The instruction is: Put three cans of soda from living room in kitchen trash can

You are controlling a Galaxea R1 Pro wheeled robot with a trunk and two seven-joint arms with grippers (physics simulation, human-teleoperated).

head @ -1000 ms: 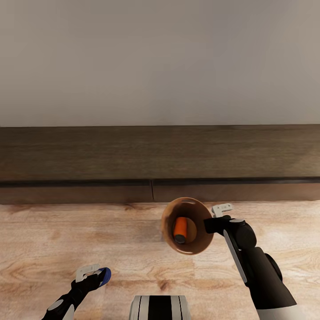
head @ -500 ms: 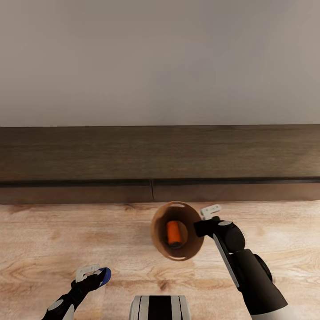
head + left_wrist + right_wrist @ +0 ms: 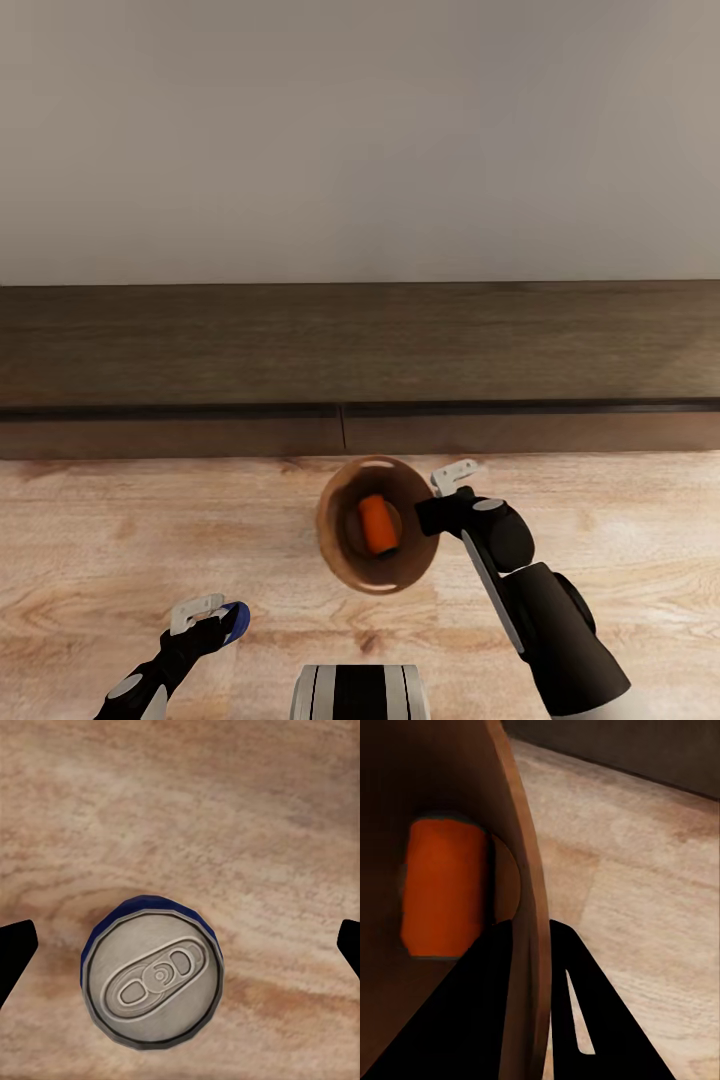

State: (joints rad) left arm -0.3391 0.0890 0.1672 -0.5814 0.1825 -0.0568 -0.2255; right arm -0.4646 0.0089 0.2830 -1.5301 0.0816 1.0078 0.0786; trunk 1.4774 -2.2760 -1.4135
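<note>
No readable text, label, brand or number anywhere

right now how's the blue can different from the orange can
The blue can stands on the wood floor at the open left hand; the orange can lies on its side inside the bin, whose wall the right hand pinches. The blue can shows its grey pull-tab top, the orange one its side. Both are small drink cans.

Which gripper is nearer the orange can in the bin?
Right. The right gripper clamps the bin rim beside the orange can; the left gripper is open at the blue can, well away.
</note>
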